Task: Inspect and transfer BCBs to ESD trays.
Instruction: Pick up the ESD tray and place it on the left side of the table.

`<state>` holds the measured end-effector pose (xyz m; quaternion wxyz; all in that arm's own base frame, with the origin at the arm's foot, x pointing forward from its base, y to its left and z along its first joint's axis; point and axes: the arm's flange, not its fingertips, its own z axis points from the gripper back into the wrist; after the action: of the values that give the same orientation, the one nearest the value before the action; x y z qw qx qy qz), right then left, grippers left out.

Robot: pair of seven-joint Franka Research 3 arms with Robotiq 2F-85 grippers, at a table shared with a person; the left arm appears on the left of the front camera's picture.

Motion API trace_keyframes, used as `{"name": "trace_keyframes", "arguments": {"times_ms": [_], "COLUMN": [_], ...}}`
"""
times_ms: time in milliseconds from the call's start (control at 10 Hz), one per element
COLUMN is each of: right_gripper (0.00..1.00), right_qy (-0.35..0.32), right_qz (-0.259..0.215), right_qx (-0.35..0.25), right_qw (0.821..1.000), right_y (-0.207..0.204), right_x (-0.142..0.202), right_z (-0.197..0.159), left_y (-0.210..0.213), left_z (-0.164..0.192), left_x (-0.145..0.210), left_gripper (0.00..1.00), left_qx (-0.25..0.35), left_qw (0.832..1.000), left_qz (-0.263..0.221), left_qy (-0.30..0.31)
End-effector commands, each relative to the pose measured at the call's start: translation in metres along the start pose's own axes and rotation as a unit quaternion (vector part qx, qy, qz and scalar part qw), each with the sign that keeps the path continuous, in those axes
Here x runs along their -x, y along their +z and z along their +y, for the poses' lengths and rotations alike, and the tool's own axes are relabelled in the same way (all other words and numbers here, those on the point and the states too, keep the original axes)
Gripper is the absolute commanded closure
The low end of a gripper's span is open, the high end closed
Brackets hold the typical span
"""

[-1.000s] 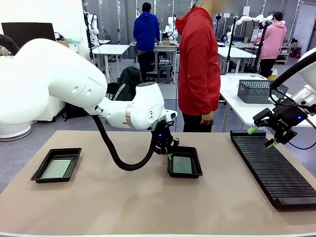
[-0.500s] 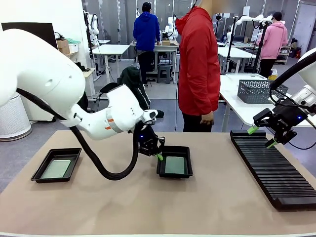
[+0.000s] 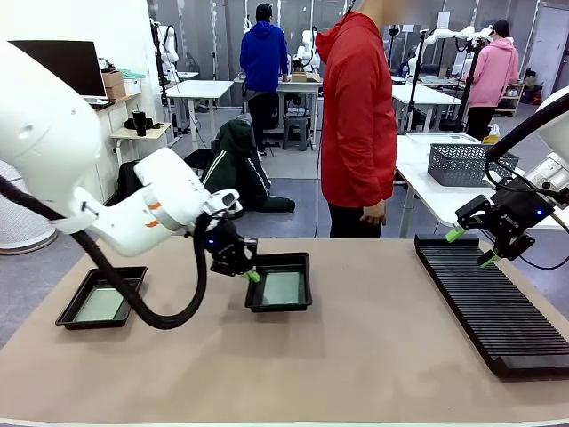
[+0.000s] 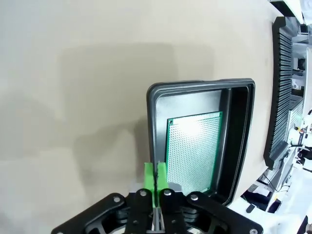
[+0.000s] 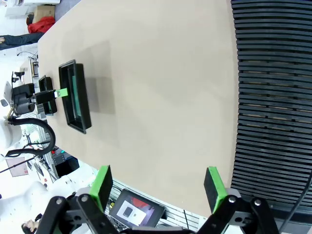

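Left fingers (image 3: 252, 275) clamp tray (image 3: 280, 292) rim, seemingly; right fingers (image 3: 468, 246) wide; tan tabletop (image 3: 356, 356), busy lab behind.

Bright even room light, soft shadows, wide-angle wrist distortion.

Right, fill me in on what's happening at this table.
The left gripper is shut on the rim of a black ESD tray holding a green BCB, near the middle of the table. A second tray with a board in it sits at the table's left end. The right gripper hangs open above the long slotted rack, holding nothing. A person in a red jacket stands at the far side.
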<state>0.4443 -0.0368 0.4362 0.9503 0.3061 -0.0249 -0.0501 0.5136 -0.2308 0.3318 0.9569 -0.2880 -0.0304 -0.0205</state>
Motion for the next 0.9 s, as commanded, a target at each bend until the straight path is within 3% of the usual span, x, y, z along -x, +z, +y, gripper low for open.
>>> {"name": "trace_keyframes", "arguments": {"times_ms": [0, 300, 800], "right_gripper": [0.00, 0.00, 0.00], "right_qy": [-0.010, -0.010, -0.010], "right_qz": [-0.008, -0.008, -0.008], "right_qx": [0.007, 0.007, 0.007], "right_qw": [1.000, 1.000, 1.000], "right_y": [-0.001, -0.001, -0.001], "right_x": [0.002, 0.002, 0.002], "right_z": [0.001, 0.001, 0.001], "left_y": [0.032, 0.075, 0.104], "left_z": [0.028, 0.068, 0.118], "left_x": [0.021, 0.026, 0.027], "left_gripper": [0.97, 0.97, 0.97], "left_qx": [0.002, -0.018, -0.032], "left_qw": [1.000, 1.000, 0.999], "left_qz": [-0.001, 0.007, 0.016], "left_qy": [-0.003, 0.002, 0.001]}}
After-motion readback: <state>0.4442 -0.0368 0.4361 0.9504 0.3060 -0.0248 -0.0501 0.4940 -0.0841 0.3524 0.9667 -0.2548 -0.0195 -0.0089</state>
